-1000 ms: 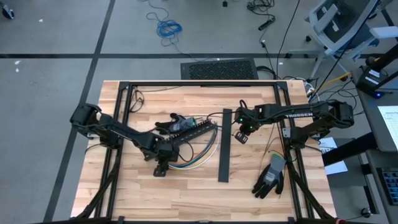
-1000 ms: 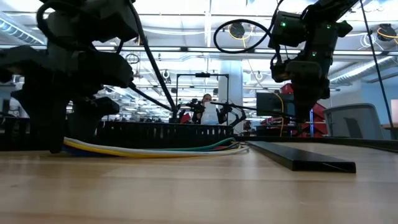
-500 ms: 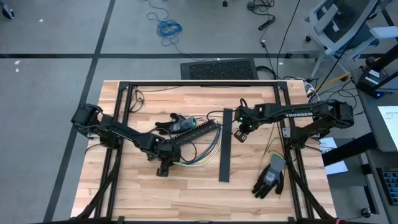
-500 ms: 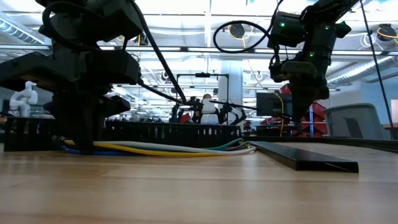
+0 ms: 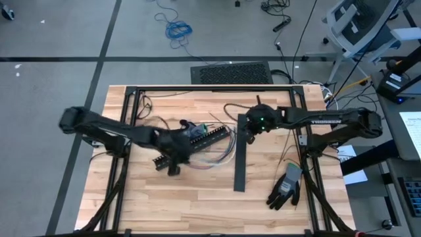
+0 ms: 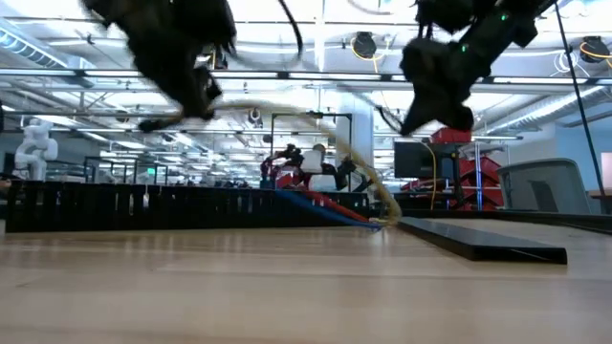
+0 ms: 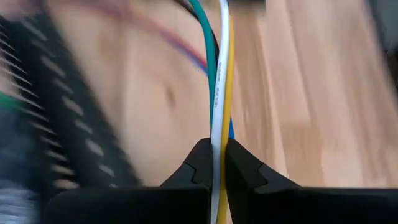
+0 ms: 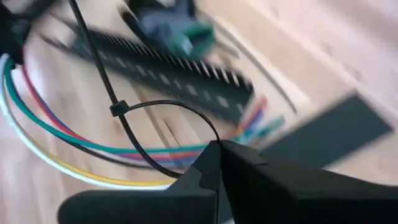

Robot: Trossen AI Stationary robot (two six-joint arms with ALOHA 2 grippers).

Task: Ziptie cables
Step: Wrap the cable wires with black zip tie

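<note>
The cables (image 5: 214, 157), thin white, yellow, green and red wires, curve beside the black slotted duct (image 5: 200, 139). My left gripper (image 5: 173, 164) is shut on them near their left end; in the low view they arc (image 6: 316, 143) down from it to the table. My right gripper (image 5: 250, 133), above the far end of the flat black duct cover (image 5: 240, 158), is shut on a black ziptie (image 8: 118, 109) bent into an open loop. In the low view my right gripper (image 6: 421, 119) hangs clear of the table. My left gripper pinches the white and yellow wires (image 7: 217, 134) side by side between its two fingertips, the green one close against them. The fingers slant down and lie across the wires. The held end is lifted clear; the other end (image 6: 382, 215) stays down by the duct. My right gripper pinches the ziptie's strap (image 8: 214, 138) between its fingertips, on the loop a little way from the head. The fingers slant down toward the table. The loop stands out beyond the fingers over the wires, and its tail (image 8: 81, 31) runs on past the head.
A black and grey glove (image 5: 286, 187) lies near the front right. Black frame rails (image 5: 197, 87) run around the wooden table (image 5: 197, 210). Another such glove lies at the duct's far side. Free wood lies along the near edge.
My left gripper has shut on the cables and risen steeply, tipping toward level. The left end of the bundle has come up off the table in an arc, while its right end stays by the duct. My right gripper has risen a little and tipped toward level, staying shut.
</note>
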